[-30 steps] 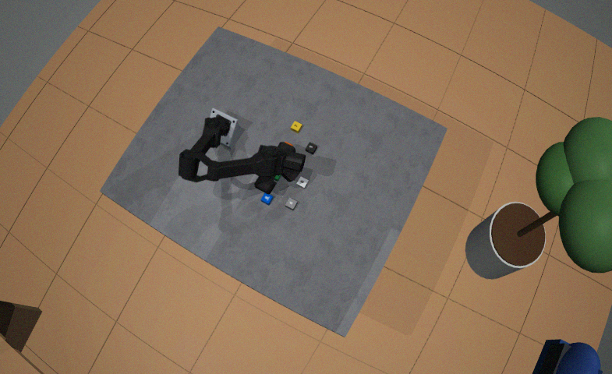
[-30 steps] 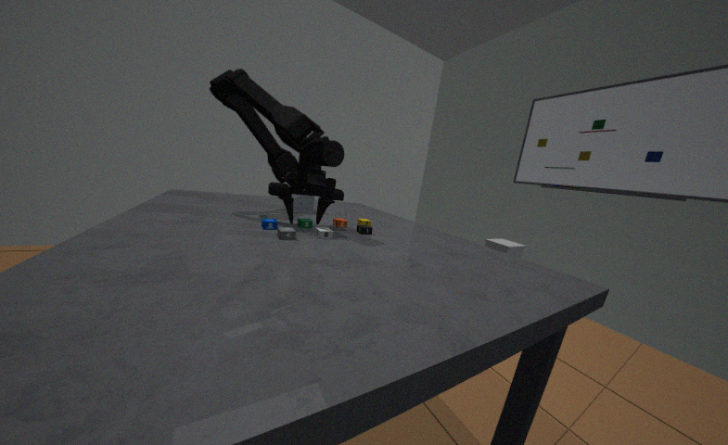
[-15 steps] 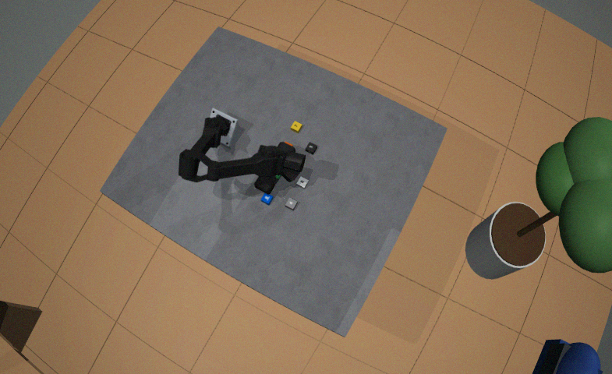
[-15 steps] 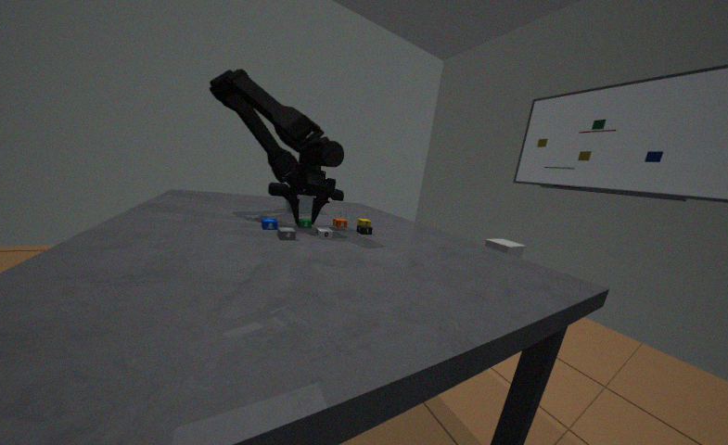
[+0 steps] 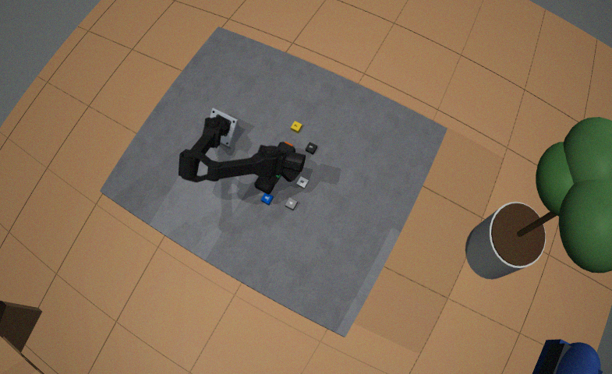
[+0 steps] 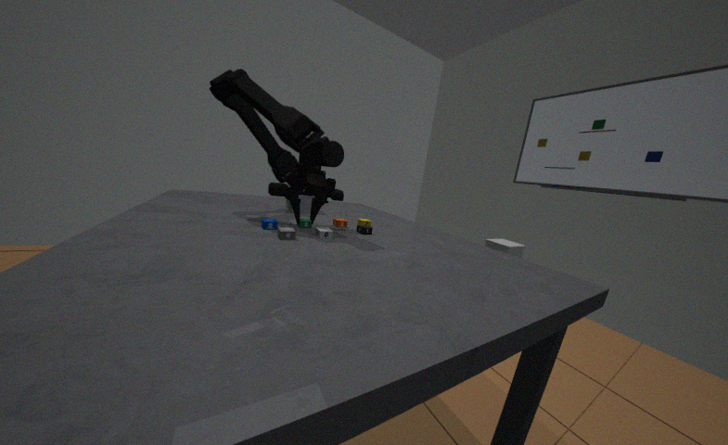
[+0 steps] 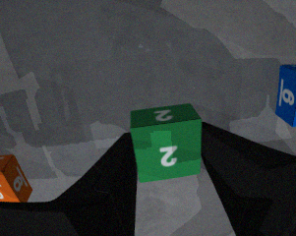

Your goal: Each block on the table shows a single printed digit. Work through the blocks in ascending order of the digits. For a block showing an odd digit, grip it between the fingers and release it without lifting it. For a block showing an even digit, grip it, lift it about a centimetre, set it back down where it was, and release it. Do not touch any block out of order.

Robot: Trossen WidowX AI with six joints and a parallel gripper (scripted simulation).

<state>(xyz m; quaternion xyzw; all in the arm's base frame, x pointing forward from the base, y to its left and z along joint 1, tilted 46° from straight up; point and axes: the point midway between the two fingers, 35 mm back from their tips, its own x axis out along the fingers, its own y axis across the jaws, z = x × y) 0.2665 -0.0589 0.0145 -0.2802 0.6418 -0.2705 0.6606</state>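
Observation:
The green block point(image 7: 166, 145) point(image 6: 304, 222) point(image 5: 277, 176) showing a 2 stands on the grey table point(image 6: 135, 309) point(image 5: 253, 74). My gripper point(image 7: 165, 136) point(image 6: 305, 216) is down at table height, and its two dark fingers press against the block's left and right sides. It is shut on the block, which rests on the table. The blue block point(image 7: 293, 94) point(image 6: 268, 222) point(image 5: 267, 199) is close on one side. The orange block point(image 7: 6, 179) point(image 6: 339, 222) point(image 5: 288, 143) is on the other side.
A white block point(image 5: 302, 181) point(image 6: 324, 233) and a grey block point(image 5: 291, 203) point(image 6: 286, 233) lie just beyond the fingers. A black block point(image 5: 311, 147) point(image 6: 364, 230) and a yellow block point(image 5: 296, 125) point(image 6: 364, 222) lie farther off. A small white box point(image 6: 504, 246) sits near the table's edge.

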